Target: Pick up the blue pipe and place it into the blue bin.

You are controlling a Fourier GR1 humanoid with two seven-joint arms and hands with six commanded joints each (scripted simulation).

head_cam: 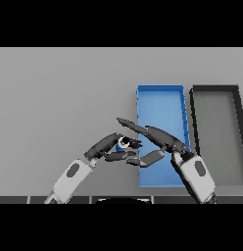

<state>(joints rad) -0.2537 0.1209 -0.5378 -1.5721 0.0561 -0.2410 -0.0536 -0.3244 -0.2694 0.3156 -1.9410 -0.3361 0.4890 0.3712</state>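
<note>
My left hand [109, 149] reaches in from the lower left, its fingers curled round the blue pipe [121, 144], of which only a small blue part and a white end show. It holds the pipe just left of the blue bin [160, 95], near the bin's left wall. My right hand [160, 139] comes in from the lower right and lies over the bin's near half, fingers straight and pointing left toward the pipe, fingertips close to the left hand.
A dark grey bin [214, 93] stands right of the blue bin, their walls nearly touching. Grey table [60, 98] stretches to the left and back.
</note>
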